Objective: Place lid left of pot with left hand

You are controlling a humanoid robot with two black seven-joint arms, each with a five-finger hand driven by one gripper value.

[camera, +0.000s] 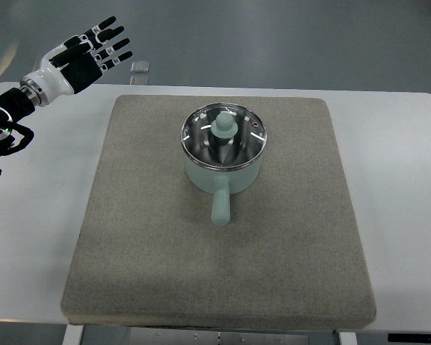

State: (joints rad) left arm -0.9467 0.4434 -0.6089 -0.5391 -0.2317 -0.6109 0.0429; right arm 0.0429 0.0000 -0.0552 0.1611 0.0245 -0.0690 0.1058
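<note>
The robot's left hand [86,49], white-shelled with black finger segments, hangs at the top left of the top view, past the far left corner of the white table [36,237]. Its fingers [113,42] are spread wide and straight, pointing to the right, and they hold nothing. The forearm behind it runs down and to the left, leaving the picture at the left edge.

Well apart from that hand, to its right and nearer the robot, the pale mint-green metal saucepan [223,162] stands upright on a large square grey-brown felt mat [165,266] that covers most of the table. The pot sits in the far half of the mat, roughly on its middle line. Its straight stubby mint-green handle [220,207] points toward the robot's side.

The round glass lid with a steel rim [255,136] lies flat and closed on top of the pot, and its mint-green knob [223,128] stands up at the centre (the glass reflects the knob, so the inside of the pot cannot be made out). The lid is untouched by the hand, which is clear of both pot and mat.

The stretch of mat between the hand and the pot, on the pot's left, is bare felt.

A small clear, square object [141,67] lies just beyond the table's far edge, close to the right of the fingertips, too small to identify
</note>
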